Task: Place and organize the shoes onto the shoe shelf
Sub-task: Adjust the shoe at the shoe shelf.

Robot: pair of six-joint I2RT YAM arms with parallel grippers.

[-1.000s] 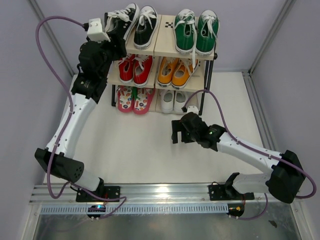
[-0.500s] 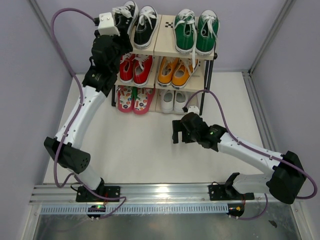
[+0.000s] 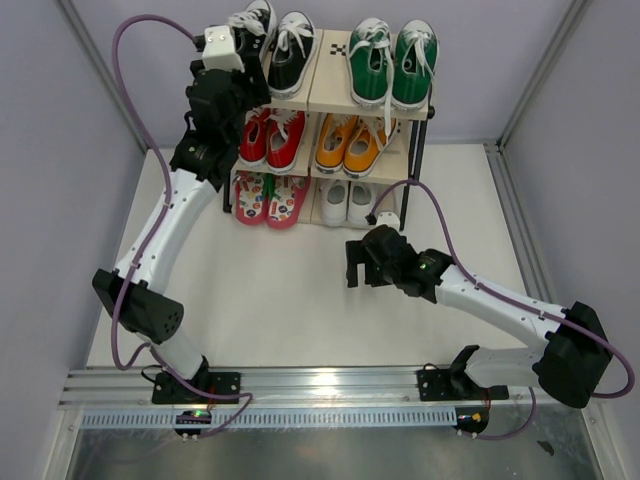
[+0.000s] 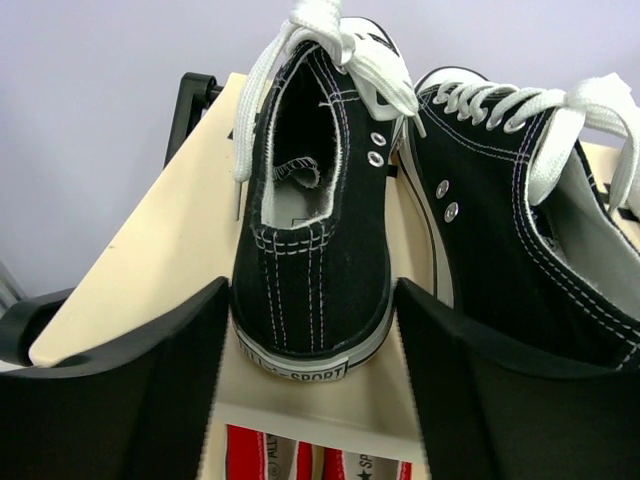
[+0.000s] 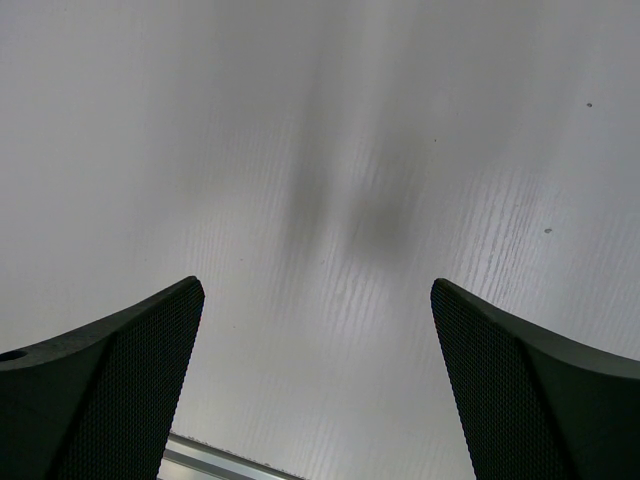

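I see the white desk filling the middle of the top view. The shoe shelf stands directly on it in the upper centre of the frame. My right wrist view shows only bare, faintly grained desk surface.

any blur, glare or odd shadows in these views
Right wrist view: two soft shadows fall on the bare table; fingers sharp. Left wrist view: black sneaker crisp, fingers dark. Top view: glare on the metal rail.
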